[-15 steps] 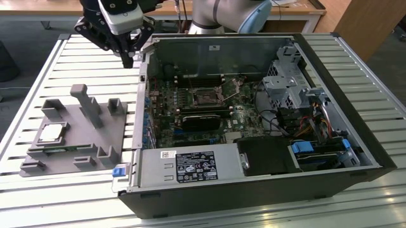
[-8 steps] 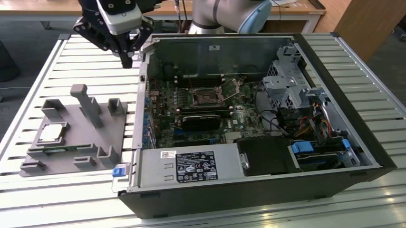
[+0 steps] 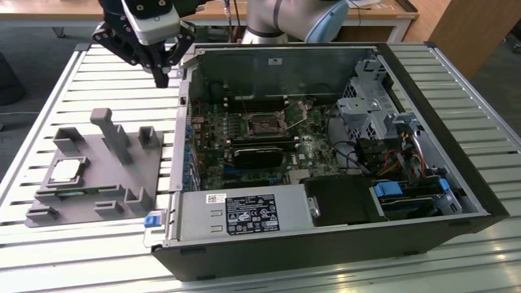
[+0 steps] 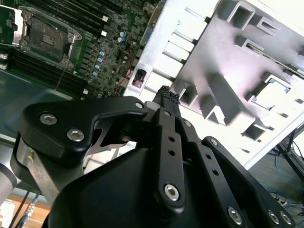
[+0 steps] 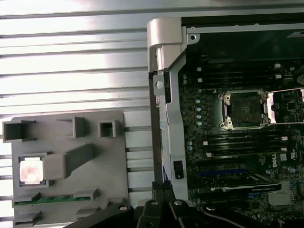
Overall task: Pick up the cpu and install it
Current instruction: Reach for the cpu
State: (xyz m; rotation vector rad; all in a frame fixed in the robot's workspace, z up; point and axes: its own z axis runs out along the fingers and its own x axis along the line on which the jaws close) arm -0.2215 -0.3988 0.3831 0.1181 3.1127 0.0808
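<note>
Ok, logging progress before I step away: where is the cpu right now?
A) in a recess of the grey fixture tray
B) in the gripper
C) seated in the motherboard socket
A: the cpu lies in the grey fixture tray, and the gripper hangs apart from it, holding nothing.

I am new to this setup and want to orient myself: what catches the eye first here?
The open computer case dominates the exterior view's middle, its motherboard socket empty. On that view's left, the cpu lies in a grey fixture tray, and the gripper hangs above the table beside the case.
</note>
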